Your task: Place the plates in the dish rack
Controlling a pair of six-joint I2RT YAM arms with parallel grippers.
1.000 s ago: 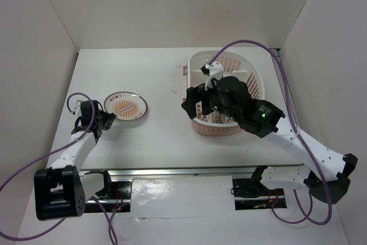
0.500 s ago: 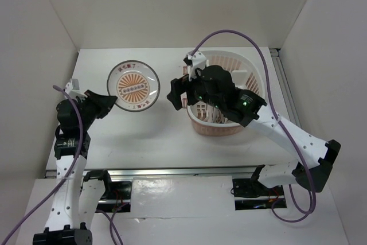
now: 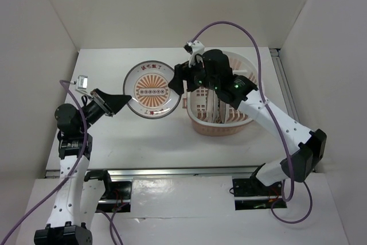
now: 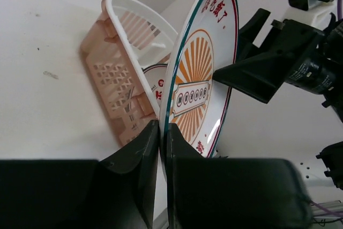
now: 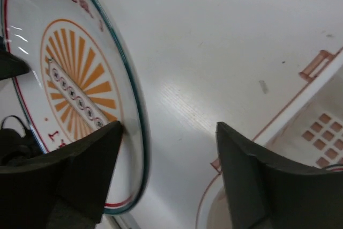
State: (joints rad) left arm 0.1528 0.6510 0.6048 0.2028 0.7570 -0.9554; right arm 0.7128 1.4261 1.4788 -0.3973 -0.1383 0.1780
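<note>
My left gripper is shut on the left rim of the orange sunburst plate and holds it tilted in the air, left of the dish rack. In the left wrist view the plate stands on edge between my jaws. My right gripper is open and straddles the plate's right rim. In the right wrist view one finger lies over the plate's face. Other plates stand on edge in the rack. The red-marked one shows in the left wrist view.
The white table has walls at the back and on both sides. The rack's orange base and side tab are close to the right fingers. The right arm's purple cable arcs over the rack.
My left gripper has lifted the sunburst plate off the table and carried it right towards the rack. My right gripper has moved left from over the rack to the plate's right rim.
</note>
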